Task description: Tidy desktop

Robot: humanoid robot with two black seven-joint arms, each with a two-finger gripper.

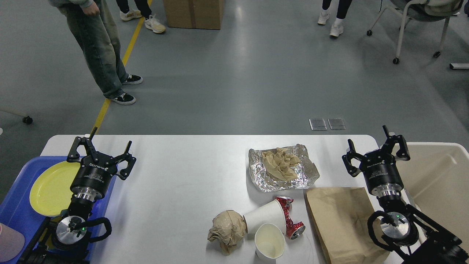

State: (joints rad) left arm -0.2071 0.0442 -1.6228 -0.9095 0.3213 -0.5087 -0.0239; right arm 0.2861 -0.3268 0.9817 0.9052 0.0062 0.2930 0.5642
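Head view: left pincer and right pincer point upward, fingers spread, above the desktop

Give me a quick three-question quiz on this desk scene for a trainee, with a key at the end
1. True or false: the yellow plate lies on the desktop.
2. Multiple choice: what sits on the foil? A) the crushed can B) crumpled brown paper C) a paper cup
3. Fill in: the crushed can lies between the tipped cup and the ____.

Key
1. False: it lies in the blue tray, behind the left gripper.
2. B: the crumpled brown paper.
3. The paper bag, which lies flat near the right gripper. Both grippers are open and hold nothing.
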